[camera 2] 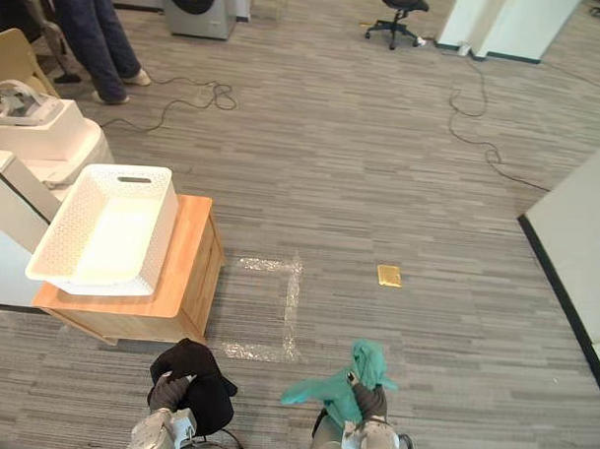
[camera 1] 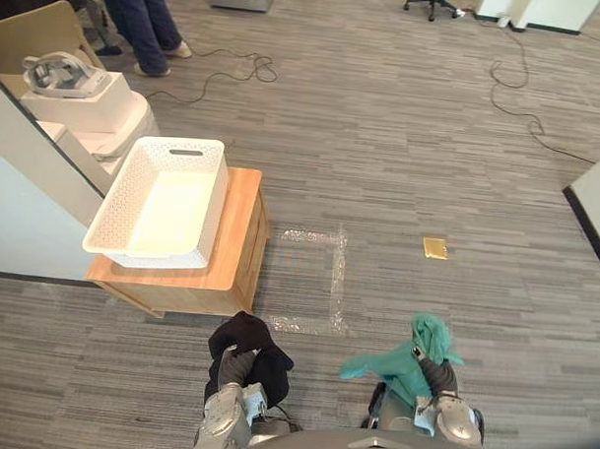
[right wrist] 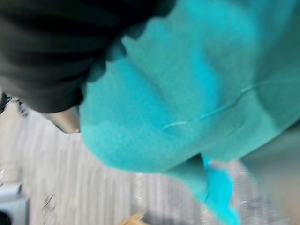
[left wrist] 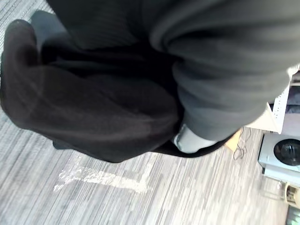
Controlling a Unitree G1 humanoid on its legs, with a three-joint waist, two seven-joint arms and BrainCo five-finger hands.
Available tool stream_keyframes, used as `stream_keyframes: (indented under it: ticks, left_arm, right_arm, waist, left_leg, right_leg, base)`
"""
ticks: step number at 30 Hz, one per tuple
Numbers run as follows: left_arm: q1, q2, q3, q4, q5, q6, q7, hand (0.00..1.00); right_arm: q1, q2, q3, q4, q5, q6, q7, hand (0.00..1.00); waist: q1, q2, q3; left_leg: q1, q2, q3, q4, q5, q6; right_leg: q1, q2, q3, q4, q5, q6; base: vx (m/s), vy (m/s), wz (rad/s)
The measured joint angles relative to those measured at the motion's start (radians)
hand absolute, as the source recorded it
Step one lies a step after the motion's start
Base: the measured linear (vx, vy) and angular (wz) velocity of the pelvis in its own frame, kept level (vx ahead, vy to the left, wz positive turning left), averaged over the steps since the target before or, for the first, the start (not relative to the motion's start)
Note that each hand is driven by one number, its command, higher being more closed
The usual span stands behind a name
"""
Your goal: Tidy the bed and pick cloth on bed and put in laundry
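Observation:
My left hand (camera 1: 238,366) is held low in front of me, shut on a bunched black cloth (camera 1: 245,337) that drapes over it. In the left wrist view the black cloth (left wrist: 93,103) hangs above the floor with a silver finger (left wrist: 188,139) tucked under it. My right hand (camera 1: 432,373) is shut on a teal cloth (camera 1: 412,358), which droops to its left; up close the teal cloth (right wrist: 187,93) covers the hand. A white perforated laundry basket (camera 1: 203,219) stands empty on a low wooden table (camera 1: 237,244), ahead and to the left of both hands.
White furniture (camera 1: 82,104) stands left of the basket. A person's legs (camera 1: 144,22) are at the far left, by floor cables (camera 1: 231,69). A tape square (camera 1: 318,279) and a small yellow item (camera 1: 435,248) lie on the floor. A white panel (camera 1: 596,210) stands at the right.

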Motion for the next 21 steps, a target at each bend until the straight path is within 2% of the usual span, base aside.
stream_keyframes:
  ticks: [1, 3, 4, 5, 6, 8, 10, 11, 12, 13, 14, 15, 16, 17, 18, 20, 21]
  left_arm:
    - [-0.002, 0.003, 0.011, -0.001, 0.006, 0.0, -0.001, 1.0]
    - [-0.001, 0.001, 0.02, -0.001, 0.009, 0.002, -0.003, 1.0]
    - [-0.01, -0.011, 0.032, 0.011, 0.014, 0.007, -0.003, 1.0]
    - [-0.001, -0.017, 0.035, 0.0, 0.017, 0.006, -0.007, 1.0]
    - [-0.014, -0.031, 0.033, -0.003, 0.024, 0.005, -0.012, 1.0]
    - [-0.018, -0.049, 0.026, -0.003, 0.035, 0.004, -0.028, 1.0]
    - [-0.021, -0.055, 0.027, -0.008, 0.035, 0.002, -0.034, 1.0]
    - [-0.014, -0.062, 0.032, -0.007, 0.035, 0.002, -0.037, 1.0]
    - [-0.009, -0.063, 0.033, -0.008, 0.035, 0.002, -0.038, 1.0]
    - [-0.008, -0.064, 0.033, -0.012, 0.033, 0.002, -0.039, 1.0]
    - [-0.009, -0.064, 0.032, -0.02, 0.03, 0.002, -0.039, 1.0]
    - [0.005, -0.064, 0.031, -0.043, 0.019, 0.0, -0.039, 1.0]
    - [0.017, -0.06, 0.031, -0.048, 0.006, -0.001, -0.038, 1.0]
    - [0.022, -0.058, 0.028, -0.048, 0.0, -0.001, -0.038, 1.0]
    - [0.022, -0.058, 0.025, -0.048, -0.002, -0.001, -0.038, 1.0]
    - [0.026, -0.061, 0.024, -0.053, -0.005, -0.002, -0.038, 1.0]
    - [0.028, -0.061, 0.025, -0.053, -0.005, -0.002, -0.038, 1.0]
  right_arm:
    - [-0.005, 0.003, 0.001, -0.007, 0.0, 0.0, 0.0, 1.0]
    - [-0.002, 0.003, 0.001, -0.02, 0.0, 0.001, -0.001, 1.0]
    - [-0.01, -0.004, -0.002, -0.023, 0.0, 0.002, -0.001, 1.0]
    - [-0.018, -0.003, -0.002, -0.04, 0.0, 0.001, 0.0, 1.0]
    - [-0.026, -0.004, -0.011, -0.054, 0.0, 0.002, -0.002, 1.0]
    - [-0.019, -0.003, -0.005, -0.073, 0.0, 0.003, 0.001, 1.0]
    - [-0.006, 0.0, 0.0, -0.1, 0.0, 0.002, 0.005, 1.0]
    - [0.003, 0.011, 0.004, -0.105, 0.0, 0.002, 0.011, 1.0]
    - [0.01, 0.015, 0.01, -0.106, 0.0, 0.003, 0.017, 1.0]
    - [0.021, 0.015, 0.021, -0.115, 0.0, 0.002, 0.021, 1.0]
    - [0.038, 0.011, 0.031, -0.126, 0.0, 0.002, 0.022, 1.0]
    - [0.067, 0.001, 0.049, -0.154, 0.001, 0.002, 0.025, 1.0]
    - [0.079, 0.0, 0.055, -0.16, 0.001, 0.001, 0.025, 1.0]
    - [0.076, -0.007, 0.057, -0.163, 0.001, 0.002, 0.024, 1.0]
    - [0.072, -0.011, 0.053, -0.164, 0.001, 0.002, 0.022, 1.0]
    - [0.054, -0.021, 0.042, -0.164, 0.001, 0.002, 0.018, 1.0]
    - [0.05, -0.024, 0.042, -0.164, 0.0, 0.002, 0.019, 1.0]
  waist:
    - [0.004, -0.004, -0.002]
    - [0.002, -0.008, -0.002]
    - [0.006, 0.017, -0.006]
    - [0.015, 0.031, -0.006]
    - [0.004, 0.039, 0.007]
    - [-0.012, 0.038, 0.005]
    - [-0.009, 0.034, 0.003]
    - [-0.006, 0.034, 0.004]
    - [-0.009, 0.036, 0.004]
    - [-0.009, 0.045, 0.008]
    - [-0.008, 0.053, 0.012]
    - [0.004, 0.066, 0.018]
    - [0.017, 0.067, 0.018]
    - [0.019, 0.071, 0.017]
    - [0.017, 0.073, 0.017]
    - [0.018, 0.072, 0.018]
    - [0.018, 0.07, 0.019]
  left_leg:
    - [0.014, 0.023, -0.005, 0.005, -0.023, -0.045]
    - [0.03, 0.036, -0.006, 0.003, -0.043, -0.079]
    - [0.044, 0.082, 0.001, 0.005, -0.057, -0.11]
    - [0.038, 0.099, 0.028, 0.004, -0.043, -0.135]
    - [0.051, 0.107, 0.051, -0.011, -0.014, -0.142]
    - [0.1, 0.12, 0.075, -0.04, 0.038, -0.144]
    - [0.104, 0.13, 0.074, -0.012, 0.049, -0.139]
    - [0.066, 0.158, 0.07, 0.106, 0.048, -0.137]
    - [0.008, 0.18, 0.064, 0.24, 0.048, -0.124]
    - [-0.066, 0.221, 0.054, 0.412, 0.073, -0.084]
    - [-0.113, 0.25, 0.043, 0.523, 0.105, -0.039]
    - [-0.196, 0.309, 0.039, 0.706, 0.21, -0.023]
    - [-0.234, 0.337, 0.047, 0.803, 0.219, -0.031]
    - [-0.29, 0.35, 0.065, 0.88, 0.185, -0.027]
    - [-0.316, 0.349, 0.082, 0.894, 0.159, -0.027]
    - [-0.4, 0.311, 0.143, 0.846, 0.06, -0.033]
    - [-0.41, 0.294, 0.154, 0.801, 0.042, -0.035]
  right_leg:
    - [-0.001, 0.049, 0.042, -0.28, 0.112, -0.002]
    - [0.006, 0.065, 0.069, -0.409, 0.271, 0.0]
    - [0.03, 0.117, 0.061, -0.449, 0.346, -0.041]
    - [0.029, 0.133, 0.06, -0.437, 0.334, -0.067]
    - [0.014, 0.133, 0.058, -0.37, 0.284, -0.084]
    - [0.027, 0.133, 0.047, -0.3, 0.213, -0.094]
    - [0.035, 0.139, 0.042, -0.283, 0.166, -0.09]
    - [0.065, 0.157, 0.022, -0.303, 0.134, -0.085]
    - [0.103, 0.168, 0.005, -0.345, 0.128, -0.087]
    - [0.153, 0.189, -0.019, -0.399, 0.128, -0.087]
    - [0.191, 0.207, -0.028, -0.436, 0.128, -0.087]
    - [0.254, 0.243, -0.037, -0.491, 0.127, -0.089]
    - [0.276, 0.254, -0.039, -0.505, 0.127, -0.093]
    - [0.304, 0.256, -0.035, -0.517, 0.123, -0.121]
    - [0.312, 0.255, -0.028, -0.522, 0.118, -0.129]
    - [0.348, 0.238, -0.005, -0.538, 0.111, -0.153]
    - [0.359, 0.231, -0.004, -0.542, 0.108, -0.153]
  base:
    - [0.35, -0.289, 0.34]
    - [0.38, -0.312, 0.23]
    - [0.31, -0.25, -0.14]
    - [0.36, -0.297, -0.14]
    - [0.25, -0.216, -0.03]
    - [0.3, -0.265, 0.19]
    - [0.23, -0.279, 0.12]
    - [0.16, -0.275, 0.15]
    - [0.12, -0.226, 0.21]
    - [0.09, -0.115, 0.23]
    - [0.15, -0.159, 0.06]
    - [0.21, -0.174, -0.17]
    - [0.25, -0.171, -0.3]
    - [0.22, -0.113, -0.25]
    - [0.29, -0.089, -0.2]
    - [0.27, -0.046, -0.21]
    - [0.29, 0.02, -0.2]
